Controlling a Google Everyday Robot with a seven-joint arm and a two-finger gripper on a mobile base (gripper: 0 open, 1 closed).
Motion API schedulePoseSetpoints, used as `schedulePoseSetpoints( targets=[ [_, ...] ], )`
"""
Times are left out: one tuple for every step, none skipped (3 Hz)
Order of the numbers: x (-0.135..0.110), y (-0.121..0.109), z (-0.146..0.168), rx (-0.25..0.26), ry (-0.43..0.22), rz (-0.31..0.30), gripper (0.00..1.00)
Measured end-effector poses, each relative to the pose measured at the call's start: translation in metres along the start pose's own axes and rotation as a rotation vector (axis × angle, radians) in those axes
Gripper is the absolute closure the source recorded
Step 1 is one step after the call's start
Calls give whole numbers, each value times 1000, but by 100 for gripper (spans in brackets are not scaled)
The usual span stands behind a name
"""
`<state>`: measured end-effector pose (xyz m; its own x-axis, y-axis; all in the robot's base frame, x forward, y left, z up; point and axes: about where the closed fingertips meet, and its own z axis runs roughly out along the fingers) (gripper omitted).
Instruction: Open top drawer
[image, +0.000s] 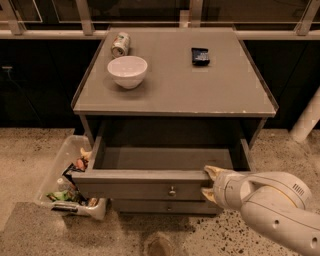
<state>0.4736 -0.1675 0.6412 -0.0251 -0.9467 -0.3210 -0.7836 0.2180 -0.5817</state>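
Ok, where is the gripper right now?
Lower right of the camera view: the gripper is at the right end of the pulled-out top drawer front, to the right of its knob.
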Motion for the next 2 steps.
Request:
schedulePoseSetpoints(
  targets=[
    [0,0,0,0,0,0,100],
    [1,0,0,3,-2,6,100]
  ],
)
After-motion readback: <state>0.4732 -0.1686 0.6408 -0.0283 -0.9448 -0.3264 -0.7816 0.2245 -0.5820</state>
